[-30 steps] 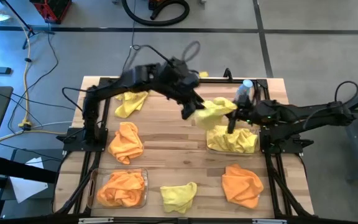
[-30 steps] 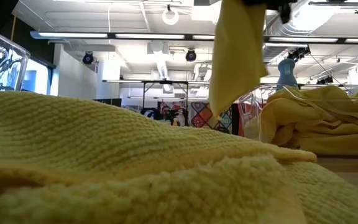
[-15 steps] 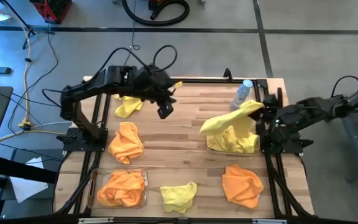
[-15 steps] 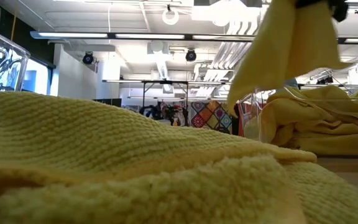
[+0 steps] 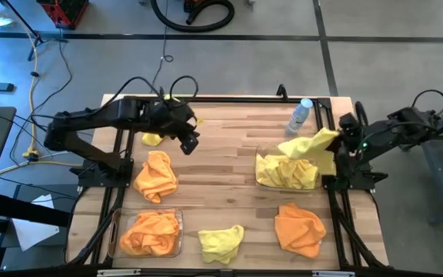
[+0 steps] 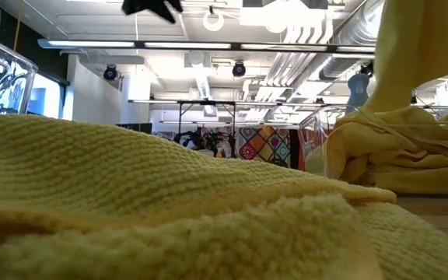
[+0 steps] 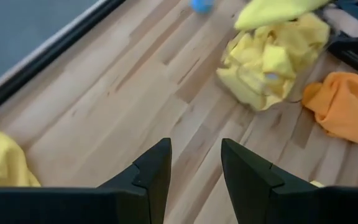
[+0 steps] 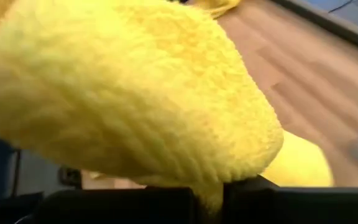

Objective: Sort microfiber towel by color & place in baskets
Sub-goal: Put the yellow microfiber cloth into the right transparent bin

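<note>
Yellow towel (image 5: 308, 144) pinched in right jaws over yellow-filled basket (image 5: 261, 178); other basket (image 5: 117, 240) holds orange; left jaws parted, empty.

Wooden slat table (image 5: 221, 165), black metal frame around edges. Clear bottle with blue cap (image 5: 301, 115) upright near the table's far right corner. Floor beyond: yellow cable (image 5: 33, 100) at left, black hoop-shaped object (image 5: 194, 14) at top. Low view: ceiling light strips (image 6: 208, 45), patchwork-patterned panel (image 6: 257, 145) in the background.
</note>
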`<move>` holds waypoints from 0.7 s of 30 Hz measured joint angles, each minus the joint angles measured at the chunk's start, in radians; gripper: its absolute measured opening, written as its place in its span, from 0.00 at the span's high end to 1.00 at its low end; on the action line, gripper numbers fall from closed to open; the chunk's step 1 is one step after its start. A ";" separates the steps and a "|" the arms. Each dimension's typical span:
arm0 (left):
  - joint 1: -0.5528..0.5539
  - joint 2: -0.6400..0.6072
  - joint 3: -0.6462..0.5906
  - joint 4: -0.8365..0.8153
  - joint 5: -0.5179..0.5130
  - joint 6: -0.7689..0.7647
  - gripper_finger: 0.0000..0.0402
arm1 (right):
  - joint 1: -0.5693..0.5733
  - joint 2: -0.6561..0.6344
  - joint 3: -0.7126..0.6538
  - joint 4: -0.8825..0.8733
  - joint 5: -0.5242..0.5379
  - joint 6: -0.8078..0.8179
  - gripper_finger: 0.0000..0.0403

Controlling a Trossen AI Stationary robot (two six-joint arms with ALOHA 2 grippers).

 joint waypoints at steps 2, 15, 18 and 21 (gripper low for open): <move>0.000 -0.034 -0.077 0.039 0.000 -0.029 0.68 | 0.000 0.015 -0.029 0.061 -0.035 -0.027 1.00; 0.000 -0.116 -0.299 0.191 0.008 -0.116 0.68 | -0.037 0.141 -0.075 0.179 -0.048 -0.155 1.00; 0.000 -0.116 -0.303 0.215 0.008 -0.115 0.68 | -0.071 0.182 -0.075 0.091 0.103 -0.151 1.00; 0.003 -0.116 -0.303 0.225 0.008 -0.104 0.68 | -0.100 0.240 -0.075 0.094 0.249 -0.180 1.00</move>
